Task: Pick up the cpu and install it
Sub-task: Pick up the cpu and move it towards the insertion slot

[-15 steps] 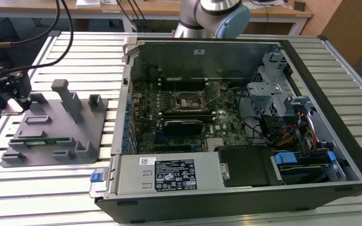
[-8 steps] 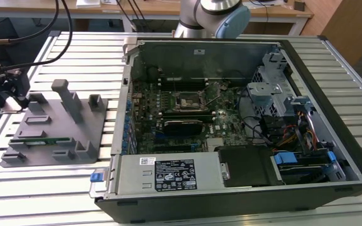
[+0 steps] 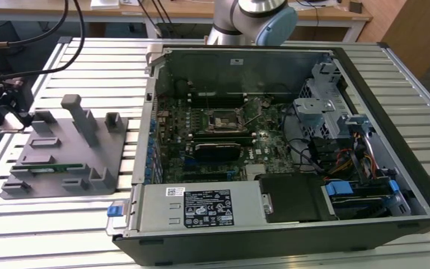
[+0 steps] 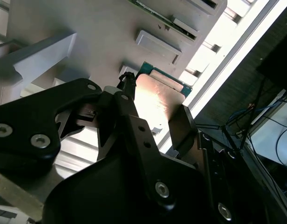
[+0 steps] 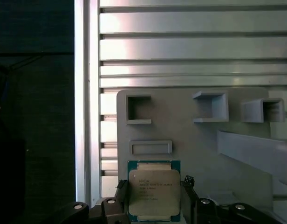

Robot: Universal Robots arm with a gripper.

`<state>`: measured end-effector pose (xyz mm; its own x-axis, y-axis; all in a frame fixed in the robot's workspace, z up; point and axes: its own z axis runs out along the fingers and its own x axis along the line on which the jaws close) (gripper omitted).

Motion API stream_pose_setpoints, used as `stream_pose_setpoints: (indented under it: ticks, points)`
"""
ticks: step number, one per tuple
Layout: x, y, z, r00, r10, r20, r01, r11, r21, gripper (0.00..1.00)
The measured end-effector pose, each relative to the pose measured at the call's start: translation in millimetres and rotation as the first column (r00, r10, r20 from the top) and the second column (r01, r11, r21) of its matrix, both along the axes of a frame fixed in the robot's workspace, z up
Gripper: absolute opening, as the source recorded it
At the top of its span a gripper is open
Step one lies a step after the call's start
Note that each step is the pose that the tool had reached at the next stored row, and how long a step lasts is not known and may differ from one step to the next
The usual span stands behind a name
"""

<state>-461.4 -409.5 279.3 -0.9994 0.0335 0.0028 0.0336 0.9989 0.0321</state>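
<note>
The cpu (image 5: 154, 191) sits square between my jaws, silvery top up with its thin green rim showing all round. In the second wrist view, the cpu (image 4: 158, 99) catches a bright glare. My jaws are closed most of the way onto it. One of my fingers (image 5: 187, 195) meets the rim on one side and its partner meets the opposite side, so I judge that I have it pinched by two edges. Whether it has left its seat I cannot tell.

Under it is the grey tray (image 5: 204, 154), at the corner near the desk (image 5: 181, 46) edge. In the exterior view, the tray (image 3: 58, 168) lies on the exterior view's left, beside the open computer case (image 3: 394, 112). The socket (image 3: 220, 119) is well apart from me, inside that case. A memory stick (image 3: 47, 166) rests in another slot of the tray.

The grip matters most here. I should press evenly on the rim only, and just hard enough that the chip cannot slide. The chip must stay flat, because a tilt would let one corner drag. Any rise should be straight, clear of the tray's raised walls.
</note>
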Motion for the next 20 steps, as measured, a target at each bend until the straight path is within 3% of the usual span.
stream_pose_setpoints:
  ticks: [12,20]
  points:
    - [0.0,0.0,11.1,1.0000,0.000,0.0000,0.000,1.0000,0.0000,0.53]
    - [0.0,0.0,22.8,1.0000,0.000,0.0001,0.000,1.0000,0.0000,0.53]
